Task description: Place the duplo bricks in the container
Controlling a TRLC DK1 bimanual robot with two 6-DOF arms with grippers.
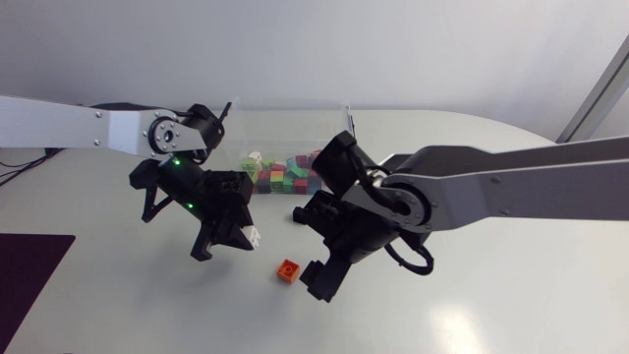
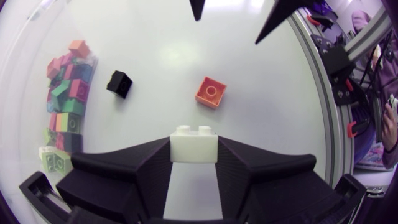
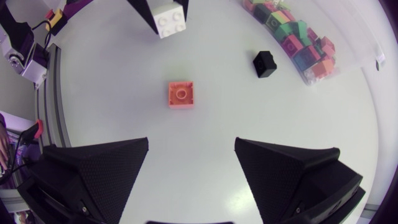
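White table [image 1: 491, 305], clear container [image 1: 295, 123] at the far middle. Left gripper [image 2: 194, 159] is pinching a white brick [image 2: 194, 144], so I'd lift it well over the wall before letting go. Right gripper [image 3: 191, 149] hangs spread above the orange brick [image 3: 181, 95], with a black brick [image 3: 263, 63] lying nearer the container.

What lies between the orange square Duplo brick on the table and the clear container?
A small black plastic brick lies between the orange square brick and the clear plastic container; both wrist views show it.
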